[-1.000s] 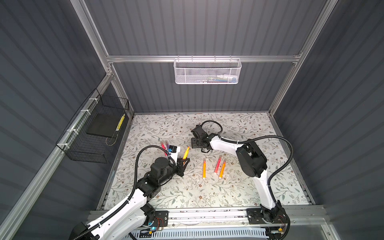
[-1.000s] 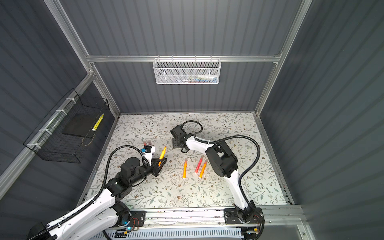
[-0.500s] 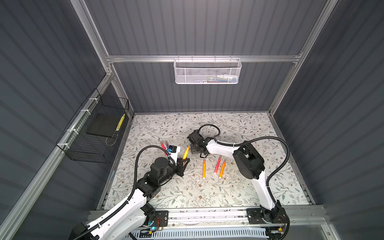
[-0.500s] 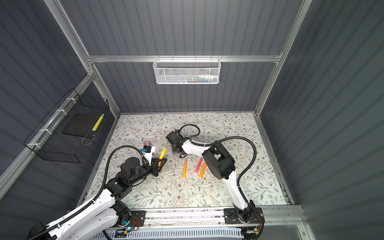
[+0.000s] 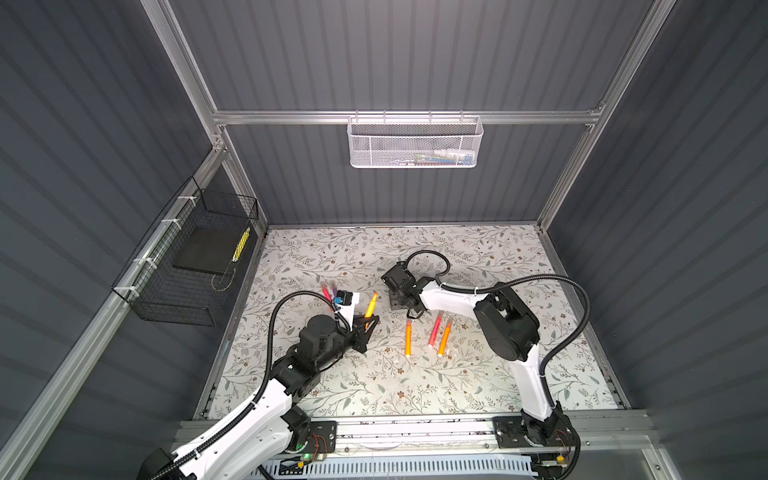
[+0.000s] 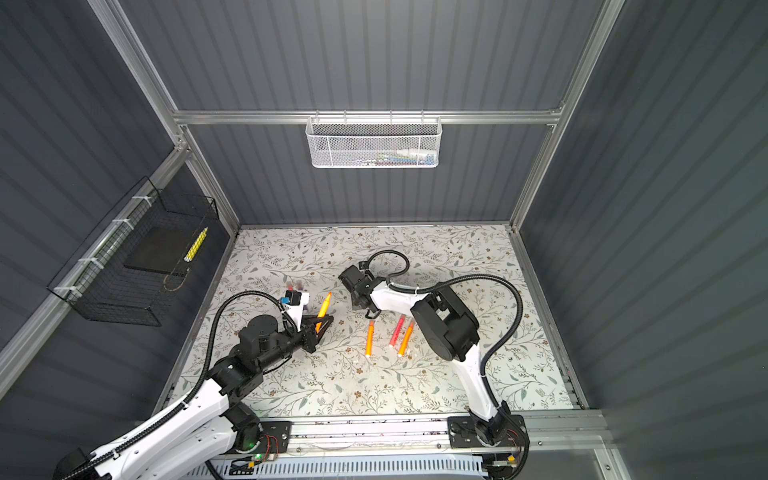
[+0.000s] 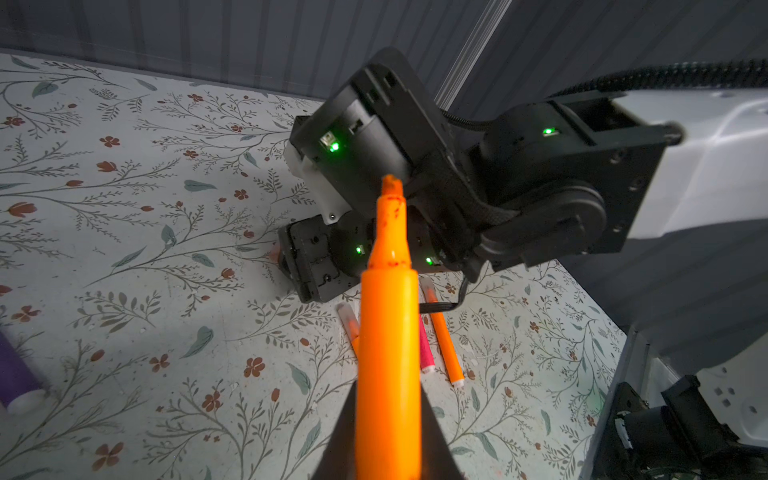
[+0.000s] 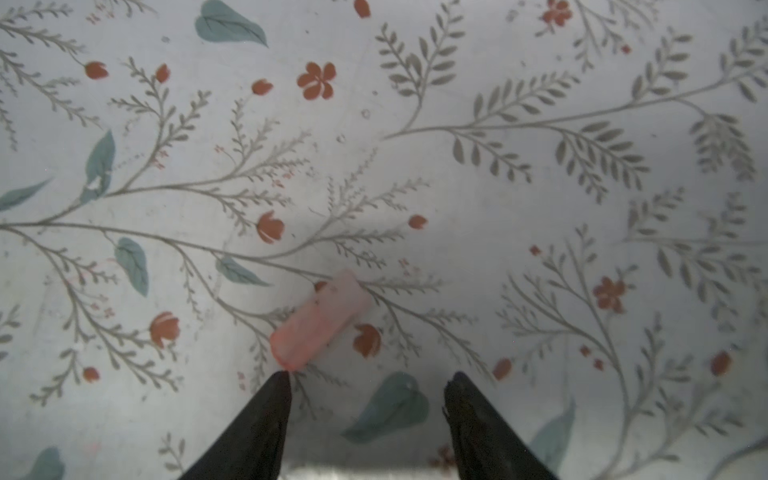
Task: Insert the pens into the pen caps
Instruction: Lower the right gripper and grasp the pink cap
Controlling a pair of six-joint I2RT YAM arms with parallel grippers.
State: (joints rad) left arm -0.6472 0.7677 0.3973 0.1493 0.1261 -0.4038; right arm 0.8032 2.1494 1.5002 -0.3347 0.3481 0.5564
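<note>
Your right pincer (image 8: 365, 380) stands open, off-centre of the pink pen cap (image 8: 320, 322); closing here may flick it across the desk (image 8: 540, 208). Meanwhile your left pincer (image 7: 388, 390) clamps the orange pen (image 7: 388, 324).

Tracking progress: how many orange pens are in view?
3. One orange pen gripped in the left claw; a second orange pen and a third orange pen lie on the mat, a pink pen between them. Others may be hidden.
</note>
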